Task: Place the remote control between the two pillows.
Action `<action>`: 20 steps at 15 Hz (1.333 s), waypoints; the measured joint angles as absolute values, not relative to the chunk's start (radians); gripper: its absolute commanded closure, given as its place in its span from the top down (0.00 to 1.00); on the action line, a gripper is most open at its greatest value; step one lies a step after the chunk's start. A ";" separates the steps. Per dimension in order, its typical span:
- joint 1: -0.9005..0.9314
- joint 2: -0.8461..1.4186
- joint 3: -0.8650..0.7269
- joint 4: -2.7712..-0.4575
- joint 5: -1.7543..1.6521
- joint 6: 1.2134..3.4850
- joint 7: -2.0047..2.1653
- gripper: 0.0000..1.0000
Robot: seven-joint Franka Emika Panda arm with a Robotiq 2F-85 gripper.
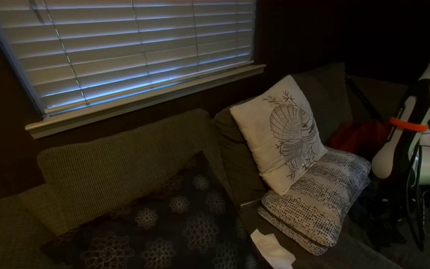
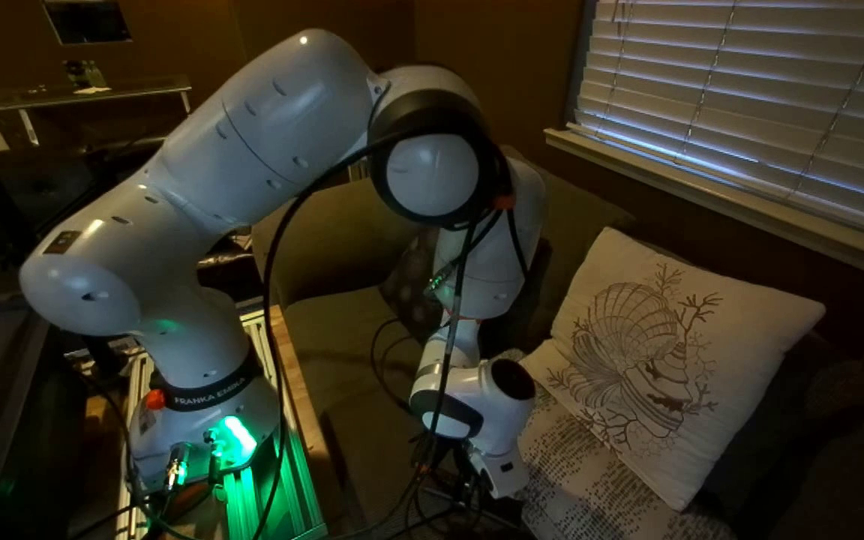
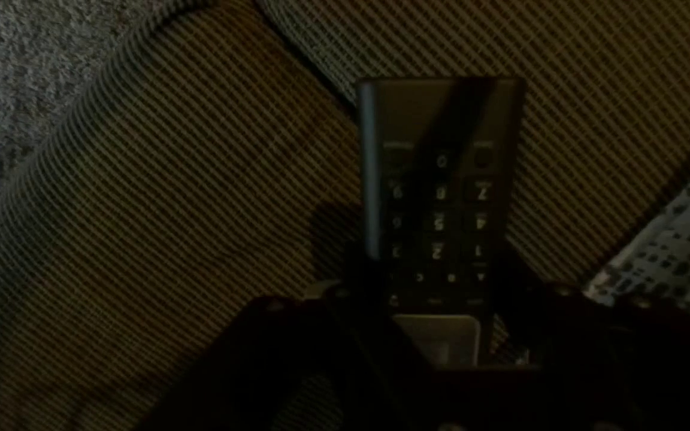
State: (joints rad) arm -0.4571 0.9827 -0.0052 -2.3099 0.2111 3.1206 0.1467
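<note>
The remote control (image 3: 441,197) is a black bar with a number keypad, seen in the wrist view. My gripper (image 3: 438,269) has a dark finger against each long side of it and is shut on it. The remote's far end looks tilted up towards the camera, over the sofa seat. The cream shell pillow (image 1: 289,134) leans against the sofa back and rests on the speckled pillow (image 1: 319,198). Both also show beside the arm in an exterior view, the shell pillow (image 2: 649,360) and the speckled pillow (image 2: 574,465). The speckled pillow's edge (image 3: 674,239) is right of the gripper.
A large navy patterned cushion (image 1: 177,224) lies on the sofa, with a white paper or tissue (image 1: 273,250) beside it. A red item (image 1: 360,138) lies behind the speckled pillow. Cables hang along the arm (image 2: 451,337). Carpet (image 3: 33,72) shows past the seat edge.
</note>
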 measured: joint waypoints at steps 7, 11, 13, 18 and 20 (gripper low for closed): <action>-0.449 1.056 -0.003 -2.213 0.202 3.165 0.114 0.28; -0.441 1.092 0.000 -2.163 0.184 3.173 0.084 0.28; -0.434 1.111 0.000 -2.136 0.175 3.173 0.072 0.28; -0.395 1.124 -0.012 -2.111 0.154 3.200 0.049 0.28; -0.372 1.124 -0.024 -2.113 0.140 3.225 0.035 0.28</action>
